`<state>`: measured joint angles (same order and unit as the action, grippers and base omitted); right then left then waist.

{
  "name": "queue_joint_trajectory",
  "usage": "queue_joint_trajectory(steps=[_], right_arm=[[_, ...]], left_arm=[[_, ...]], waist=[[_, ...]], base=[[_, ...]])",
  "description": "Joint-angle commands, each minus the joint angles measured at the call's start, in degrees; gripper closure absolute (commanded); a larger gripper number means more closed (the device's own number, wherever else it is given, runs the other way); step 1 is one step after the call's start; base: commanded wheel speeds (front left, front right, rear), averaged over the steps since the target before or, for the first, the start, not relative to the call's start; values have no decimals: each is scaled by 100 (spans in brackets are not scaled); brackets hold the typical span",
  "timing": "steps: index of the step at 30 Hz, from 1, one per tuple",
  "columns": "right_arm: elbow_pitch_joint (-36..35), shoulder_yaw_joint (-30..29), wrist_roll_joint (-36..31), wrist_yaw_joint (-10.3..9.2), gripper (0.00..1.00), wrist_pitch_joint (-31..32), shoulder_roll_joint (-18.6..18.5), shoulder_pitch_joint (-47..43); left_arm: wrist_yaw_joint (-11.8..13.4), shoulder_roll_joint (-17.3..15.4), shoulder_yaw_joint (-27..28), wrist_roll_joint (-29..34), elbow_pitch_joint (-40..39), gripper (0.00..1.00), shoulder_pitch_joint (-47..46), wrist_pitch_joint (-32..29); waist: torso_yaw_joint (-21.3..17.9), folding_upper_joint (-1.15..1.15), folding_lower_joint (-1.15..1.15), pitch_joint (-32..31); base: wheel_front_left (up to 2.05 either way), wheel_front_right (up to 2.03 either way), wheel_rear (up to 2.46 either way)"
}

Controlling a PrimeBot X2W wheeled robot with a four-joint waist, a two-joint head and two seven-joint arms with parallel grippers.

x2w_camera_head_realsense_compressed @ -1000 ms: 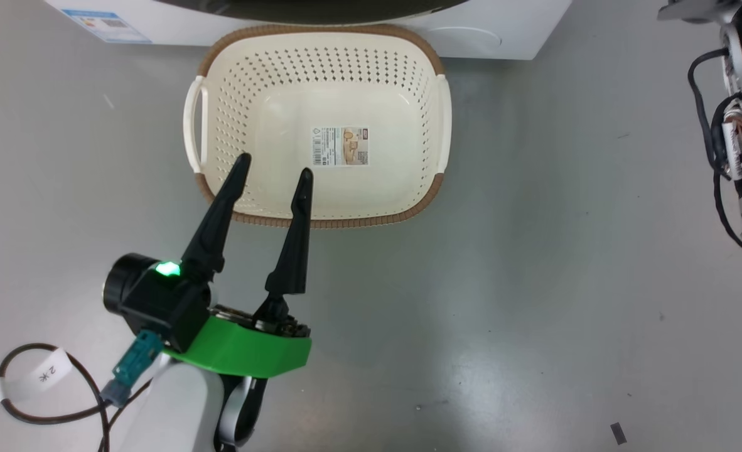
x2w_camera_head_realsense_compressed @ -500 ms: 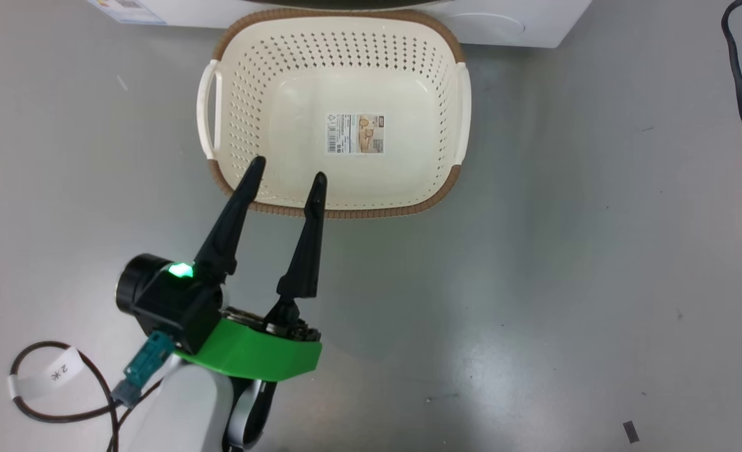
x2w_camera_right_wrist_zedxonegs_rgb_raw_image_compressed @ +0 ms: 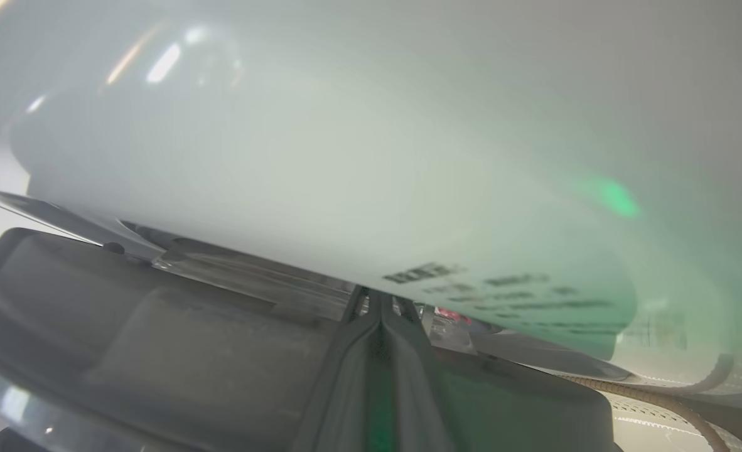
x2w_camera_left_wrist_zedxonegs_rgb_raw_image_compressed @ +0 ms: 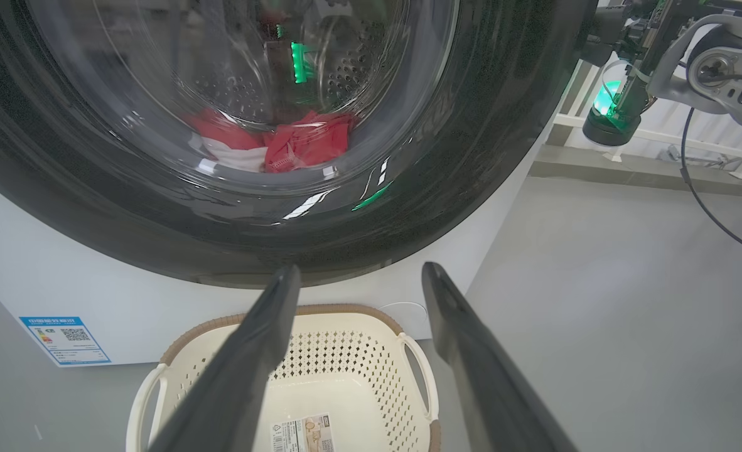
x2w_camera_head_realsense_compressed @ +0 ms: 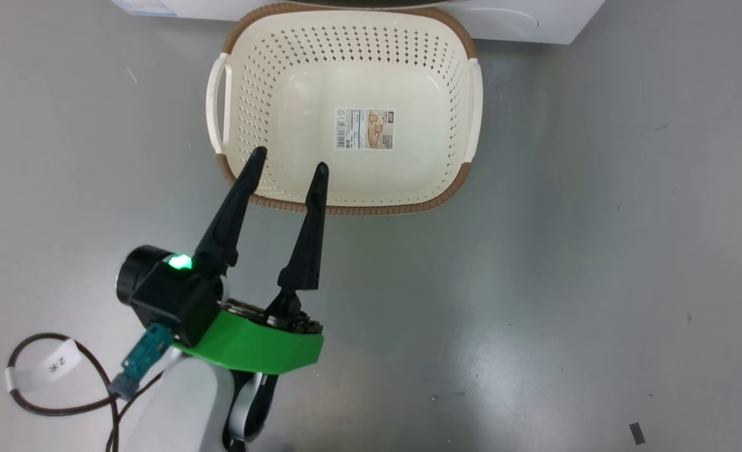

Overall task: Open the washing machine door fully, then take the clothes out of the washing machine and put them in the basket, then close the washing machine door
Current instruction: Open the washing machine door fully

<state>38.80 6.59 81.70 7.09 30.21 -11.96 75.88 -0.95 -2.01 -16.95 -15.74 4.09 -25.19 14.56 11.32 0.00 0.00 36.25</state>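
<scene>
On the grey floor, just before the one big white boxy front-loading washing machine [x2w_camera_left_wrist_zedxonegs_rgb_raw_image_compressed: 95,295], one small cream perforated plastic basket [x2w_camera_head_realsense_compressed: 346,210] with a brown woven-look rim and two side handles is set. One printed sticker [x2w_camera_head_realsense_compressed: 365,129] is seen on its bottom. Behind the glass of the large round glossy black door [x2w_camera_left_wrist_zedxonegs_rgb_raw_image_compressed: 471,157], bright red clothes [x2w_camera_left_wrist_zedxonegs_rgb_raw_image_compressed: 295,141] with a white band are bunched in the steel drum; their number cannot be told. The left gripper [x2w_camera_head_realsense_compressed: 290,159] is held wide open and empty above the basket's near rim. The right gripper [x2w_camera_right_wrist_zedxonegs_rgb_raw_image_compressed: 380,314] is pressed shut on nothing, its tips at the door's edge.
</scene>
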Motion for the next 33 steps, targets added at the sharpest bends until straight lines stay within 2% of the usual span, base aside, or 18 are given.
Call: queue_joint_trajectory(steps=[1,12,33], right_arm=[[-156,92,28,40,100,102,199,84],[-412,147,179,40,100,551,314,-129],[-1132,244,173,40,100,839,493,-1061]], left_arm=[[62,-87,170,-40,-120,0,1,44],[38,-87,217,-49,-81,0,-23,44],[-7,-87,402,17,-35,0,96,44]], waist=[[-10,0,0,-7],[-126,0,0,-72],[-311,0,0,-509]], base=[[0,0,0],[0,0,0],[0,0,0]])
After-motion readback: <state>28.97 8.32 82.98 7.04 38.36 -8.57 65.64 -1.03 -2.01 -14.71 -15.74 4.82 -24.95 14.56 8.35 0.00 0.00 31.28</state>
